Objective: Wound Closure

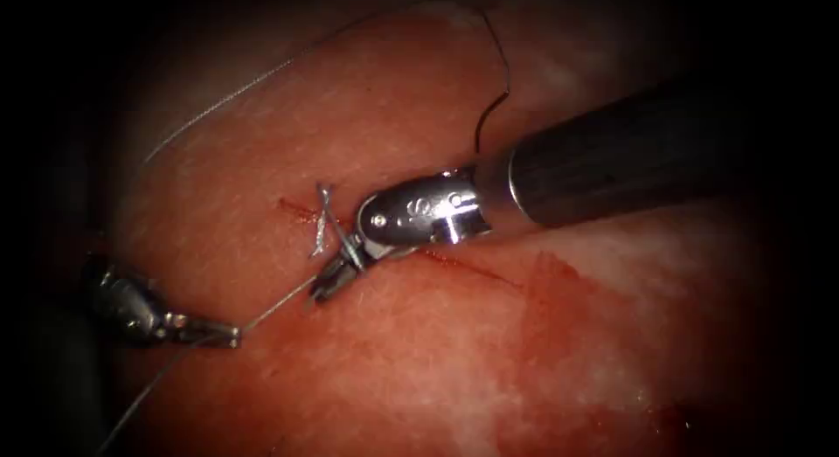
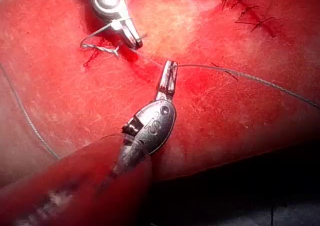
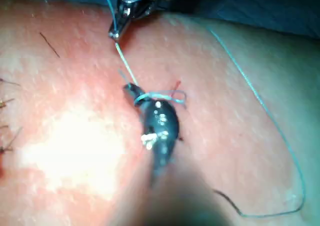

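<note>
The tissue (image 1: pixel 419 370) has a thin cut (image 1: pixel 472 269) running across its middle. At the cut's left end sits a knot with short thread ends (image 1: pixel 322 221). My right tool (image 1: pixel 325 287) reaches in from the right over the cut, and a loop of thread (image 1: pixel 351 252) is wound around its shut jaws. A taut strand (image 1: pixel 275 308) runs from its tip to my left tool (image 1: pixel 229 335), which is shut on the thread left of the cut. The left wrist view has the left tool (image 2: pixel 170 68) gripping thread (image 2: pixel 250 76). The right wrist view has the loop (image 3: pixel 157 96) around the right tool (image 3: pixel 129 89).
Slack thread (image 1: pixel 218 99) arcs over the far left of the tissue, and a darker strand (image 1: pixel 496 81) curls behind the right tool's shaft (image 1: pixel 629 155). Red fluid (image 1: pixel 559 300) stains the tissue right of the cut. Older stitches (image 2: pixel 250 16) sit farther along the tissue.
</note>
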{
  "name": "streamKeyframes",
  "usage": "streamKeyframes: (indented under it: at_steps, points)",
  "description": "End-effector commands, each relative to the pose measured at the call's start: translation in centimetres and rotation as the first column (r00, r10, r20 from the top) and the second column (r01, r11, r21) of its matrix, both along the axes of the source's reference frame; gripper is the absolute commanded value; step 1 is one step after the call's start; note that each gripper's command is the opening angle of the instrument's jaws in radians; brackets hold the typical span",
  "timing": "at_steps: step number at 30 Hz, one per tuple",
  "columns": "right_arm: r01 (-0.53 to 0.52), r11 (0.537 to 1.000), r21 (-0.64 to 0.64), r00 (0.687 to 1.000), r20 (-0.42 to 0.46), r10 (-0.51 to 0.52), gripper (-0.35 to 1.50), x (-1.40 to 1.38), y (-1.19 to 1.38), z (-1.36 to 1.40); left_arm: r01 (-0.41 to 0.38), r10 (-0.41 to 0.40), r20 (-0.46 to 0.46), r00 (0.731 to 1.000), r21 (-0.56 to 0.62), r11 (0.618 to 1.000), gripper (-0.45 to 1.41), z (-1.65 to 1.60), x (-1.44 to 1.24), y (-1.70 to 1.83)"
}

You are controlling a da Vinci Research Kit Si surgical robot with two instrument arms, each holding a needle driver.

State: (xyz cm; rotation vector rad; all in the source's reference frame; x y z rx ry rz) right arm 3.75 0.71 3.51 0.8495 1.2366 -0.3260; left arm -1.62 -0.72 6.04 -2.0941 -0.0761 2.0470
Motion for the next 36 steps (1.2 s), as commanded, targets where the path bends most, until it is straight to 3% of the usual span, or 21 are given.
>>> streamKeyframes:
  at_steps: [1,8,18,31,36]
  points:
    - [-0.02,0.999,0.026,1.0,0.014,0.02,-0.35,0.02,-0.05,0.07,-0.009,0.009,0.001,1.0,0.009,1.0,-0.45,0.02,-0.06,-0.21]
    - [-0.068,0.997,0.037,0.996,0.061,0.065,-0.35,-0.06,0.14,0.16,-0.046,0.047,-0.012,0.999,0.028,0.999,-0.45,-0.15,-0.04,-0.75]
    - [-0.068,0.996,0.051,0.996,0.061,0.065,-0.35,0.01,0.05,0.15,-0.057,0.057,-0.012,0.998,0.032,0.998,-0.45,-0.36,-0.02,-1.02]
    - [-0.043,0.991,-0.126,0.984,0.166,0.063,-0.35,-0.04,0.63,0.44,-0.072,0.073,-0.009,0.997,0.053,0.996,-0.45,-0.43,0.23,-1.34]
    - [-0.064,0.989,-0.137,0.978,0.187,0.089,-0.35,-0.04,0.71,0.53,-0.071,0.072,-0.013,0.997,0.061,0.996,-0.45,-0.39,0.23,-1.47]
